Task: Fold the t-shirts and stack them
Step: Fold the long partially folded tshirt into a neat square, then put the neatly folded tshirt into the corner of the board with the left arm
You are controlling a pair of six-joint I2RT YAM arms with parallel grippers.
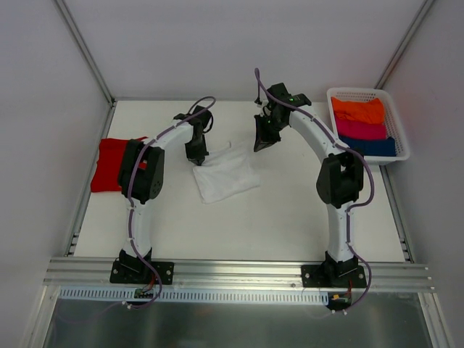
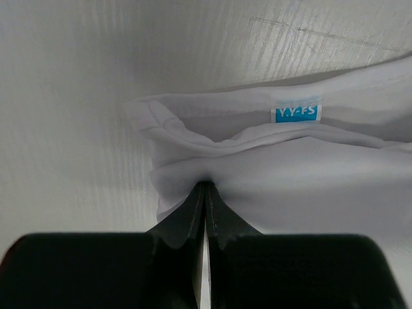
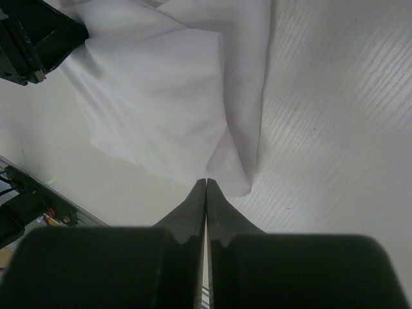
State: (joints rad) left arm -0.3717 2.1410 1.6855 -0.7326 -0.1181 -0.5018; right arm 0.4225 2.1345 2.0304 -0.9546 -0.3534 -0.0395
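The white t-shirt (image 1: 226,174) lies crumpled and partly folded at the middle of the table. My left gripper (image 1: 197,153) is at its far left corner. In the left wrist view the jaws (image 2: 206,185) are shut on a pinched fold of the white cloth (image 2: 290,193), just below the collar with its blue label (image 2: 295,113). My right gripper (image 1: 262,139) hangs above the table just right of the shirt's far edge. Its jaws (image 3: 206,182) are shut with nothing between them, and the white shirt (image 3: 161,96) lies beyond the tips. The red t-shirt (image 1: 110,165) lies folded at the table's left edge.
A white basket (image 1: 397,125) at the far right holds folded orange, pink and blue garments. Metal frame rails run along the table's left and right sides. The left gripper (image 3: 32,35) shows in the right wrist view's top left corner.
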